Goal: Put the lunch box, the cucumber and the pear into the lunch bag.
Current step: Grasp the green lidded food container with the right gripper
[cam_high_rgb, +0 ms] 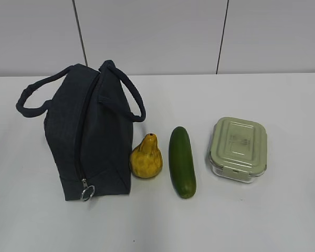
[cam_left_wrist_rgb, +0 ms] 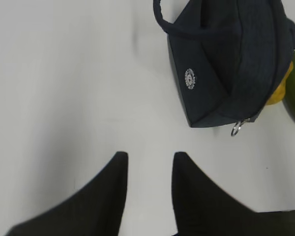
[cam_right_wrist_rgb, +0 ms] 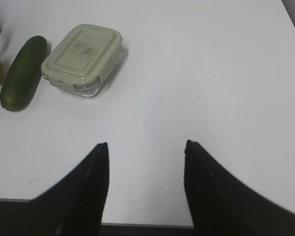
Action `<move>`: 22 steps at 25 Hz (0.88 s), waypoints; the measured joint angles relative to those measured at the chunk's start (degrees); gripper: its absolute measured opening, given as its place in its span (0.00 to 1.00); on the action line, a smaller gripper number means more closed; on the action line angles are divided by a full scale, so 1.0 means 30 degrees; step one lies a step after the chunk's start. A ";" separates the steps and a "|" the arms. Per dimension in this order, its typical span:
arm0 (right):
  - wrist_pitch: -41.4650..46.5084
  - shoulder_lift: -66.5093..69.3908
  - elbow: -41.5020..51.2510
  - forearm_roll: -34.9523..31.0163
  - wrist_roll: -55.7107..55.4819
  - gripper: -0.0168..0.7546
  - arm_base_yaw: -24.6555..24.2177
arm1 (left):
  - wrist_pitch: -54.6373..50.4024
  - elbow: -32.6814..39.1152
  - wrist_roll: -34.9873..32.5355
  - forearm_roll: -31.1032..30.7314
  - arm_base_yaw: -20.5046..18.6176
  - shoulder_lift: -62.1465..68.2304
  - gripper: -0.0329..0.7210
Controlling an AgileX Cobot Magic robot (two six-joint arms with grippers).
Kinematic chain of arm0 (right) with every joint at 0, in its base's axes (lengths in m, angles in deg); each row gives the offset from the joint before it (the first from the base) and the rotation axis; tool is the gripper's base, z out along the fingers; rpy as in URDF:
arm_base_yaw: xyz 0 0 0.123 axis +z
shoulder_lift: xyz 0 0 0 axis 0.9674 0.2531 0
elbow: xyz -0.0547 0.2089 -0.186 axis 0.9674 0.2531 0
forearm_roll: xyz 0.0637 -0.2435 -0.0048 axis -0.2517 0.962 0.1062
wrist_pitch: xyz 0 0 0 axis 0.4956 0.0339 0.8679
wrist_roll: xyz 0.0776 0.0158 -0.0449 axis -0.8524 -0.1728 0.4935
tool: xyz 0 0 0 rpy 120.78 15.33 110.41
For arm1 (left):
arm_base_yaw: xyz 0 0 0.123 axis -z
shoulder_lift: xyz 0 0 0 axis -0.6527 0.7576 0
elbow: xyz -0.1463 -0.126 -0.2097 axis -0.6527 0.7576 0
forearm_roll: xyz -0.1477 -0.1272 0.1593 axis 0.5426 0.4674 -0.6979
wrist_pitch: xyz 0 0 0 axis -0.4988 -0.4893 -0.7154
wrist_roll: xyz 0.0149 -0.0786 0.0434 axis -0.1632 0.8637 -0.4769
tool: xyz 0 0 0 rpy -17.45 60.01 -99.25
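The navy lunch bag (cam_high_rgb: 89,144) stands zipped shut on the white table at the left, its ring pull (cam_high_rgb: 87,192) at the near end. The yellow pear (cam_high_rgb: 146,157) sits against its right side, then the dark green cucumber (cam_high_rgb: 181,161), then the sage-lidded lunch box (cam_high_rgb: 238,148). No gripper shows in the exterior view. My left gripper (cam_left_wrist_rgb: 150,157) is open and empty over bare table, short and left of the bag (cam_left_wrist_rgb: 226,64). My right gripper (cam_right_wrist_rgb: 146,146) is open and empty, near the table's front edge, right of the lunch box (cam_right_wrist_rgb: 83,58) and cucumber (cam_right_wrist_rgb: 22,71).
The white table (cam_high_rgb: 262,220) runs back to a pale panelled wall. The table's front edge (cam_right_wrist_rgb: 137,224) shows just under my right gripper. A white round logo (cam_left_wrist_rgb: 190,78) marks the bag's side.
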 joint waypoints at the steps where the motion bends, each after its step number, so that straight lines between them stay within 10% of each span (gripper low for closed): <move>1: 0.0000 0.0000 0.0000 0.0000 0.0000 0.50 0.0000 | -0.0044 -0.0582 0.0000 0.0261 0.0000 0.0936 0.36; 22: 0.0000 0.0000 0.0000 0.0000 0.0000 0.50 0.0000 | -0.1221 -1.0387 -0.1390 0.5472 0.0270 1.6666 0.38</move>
